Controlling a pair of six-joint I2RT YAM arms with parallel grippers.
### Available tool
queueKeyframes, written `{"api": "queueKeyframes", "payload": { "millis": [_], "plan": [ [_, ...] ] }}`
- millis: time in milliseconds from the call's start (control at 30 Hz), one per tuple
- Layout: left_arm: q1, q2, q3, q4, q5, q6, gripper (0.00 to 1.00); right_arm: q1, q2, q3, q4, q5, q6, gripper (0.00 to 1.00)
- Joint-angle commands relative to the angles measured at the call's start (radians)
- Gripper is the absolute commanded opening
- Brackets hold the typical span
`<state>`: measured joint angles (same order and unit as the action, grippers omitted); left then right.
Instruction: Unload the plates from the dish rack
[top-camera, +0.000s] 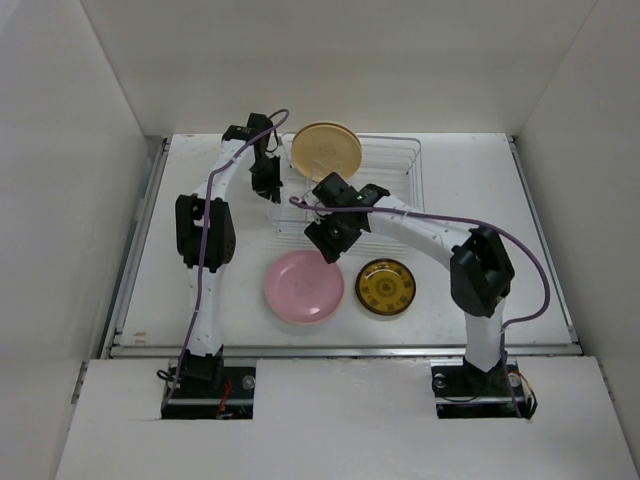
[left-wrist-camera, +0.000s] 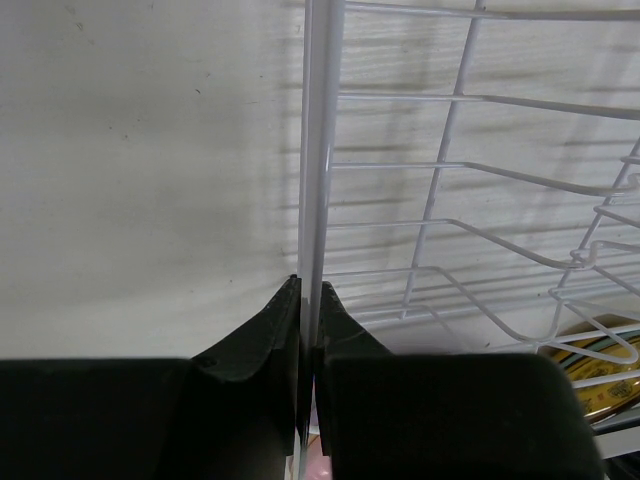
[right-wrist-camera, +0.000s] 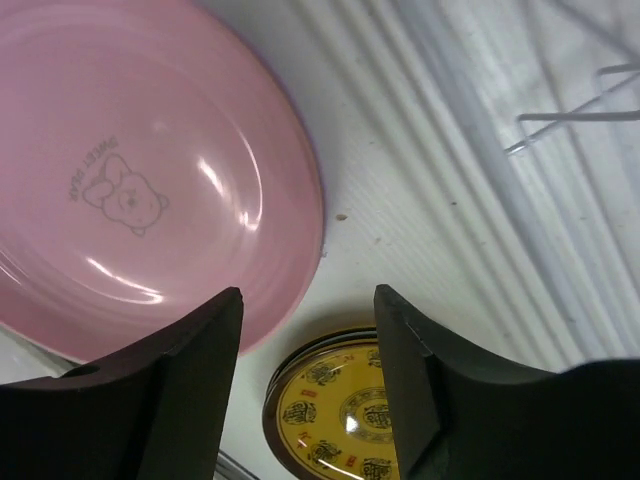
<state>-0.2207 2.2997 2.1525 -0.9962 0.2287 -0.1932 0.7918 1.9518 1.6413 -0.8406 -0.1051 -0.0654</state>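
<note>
Table (top-camera: 524, 294): pink plate (top-camera: 303, 287) and gold-patterned dark plate (top-camera: 386, 287) lie flat, side by side.
Right gripper (right-wrist-camera: 305, 300): fingers apart, empty, above both.
Left gripper (left-wrist-camera: 310, 290): pinched on dish rack (left-wrist-camera: 318, 150) edge wire.
In dish rack: two yellow plates (top-camera: 326, 150), far left.

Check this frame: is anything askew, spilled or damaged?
Nothing is spilled or broken. The one oddity: the left gripper is shut on the rim wire of the dish rack, not a plate. The pink plate and gold-centred plate lie flat on the table.

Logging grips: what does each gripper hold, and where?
Left gripper pinches the dish rack by an edge wire; right gripper is open, holding nothing.
</note>
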Motion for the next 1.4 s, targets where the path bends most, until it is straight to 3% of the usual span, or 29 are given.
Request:
{"api": "queueKeyframes", "payload": {
  "millis": [0, 167, 333, 433, 467, 600, 733, 967, 1267, 1367],
  "plan": [
    [0.0, -0.014, -0.025, -0.082, 0.057, -0.064, 0.0, 0.001, -0.063, 0.107, 0.012, 0.099, 0.012, 0.62],
    [0.0, -0.014, -0.016, -0.082, 0.057, -0.055, 0.0, -0.022, -0.114, 0.201, 0.069, 0.099, 0.042, 0.63],
    [0.0, -0.014, 0.004, -0.091, 0.057, -0.035, 0.0, -0.139, -0.108, 0.277, 0.247, 0.263, 0.125, 0.71],
    [0.0, -0.005, 0.013, -0.101, 0.048, -0.035, 0.0, -0.212, 0.005, 0.42, 0.32, 0.314, 0.144, 0.71],
    [0.0, -0.005, 0.014, -0.101, 0.047, -0.026, 0.0, -0.242, 0.051, 0.539, 0.321, 0.358, 0.144, 0.71],
    [0.0, 0.013, 0.023, -0.101, 0.047, -0.026, 0.0, -0.281, 0.303, 0.78, 0.319, 0.34, 0.064, 0.71],
    [0.0, 0.032, 0.041, -0.101, 0.047, -0.026, 0.0, -0.293, 0.343, 0.749, 0.457, 0.248, 0.009, 0.7],
    [0.011, 0.052, 0.05, -0.101, 0.047, -0.026, 0.0, -0.302, 0.366, 0.7, 0.561, 0.196, -0.001, 0.57],
    [0.011, 0.072, 0.038, -0.101, 0.057, -0.037, 0.0, -0.302, 0.384, 0.663, 0.543, 0.248, -0.001, 0.24],
    [0.011, 0.083, 0.038, -0.101, 0.066, -0.037, 0.0, -0.302, 0.374, 0.643, 0.543, 0.22, -0.023, 0.2]
  ]
}}
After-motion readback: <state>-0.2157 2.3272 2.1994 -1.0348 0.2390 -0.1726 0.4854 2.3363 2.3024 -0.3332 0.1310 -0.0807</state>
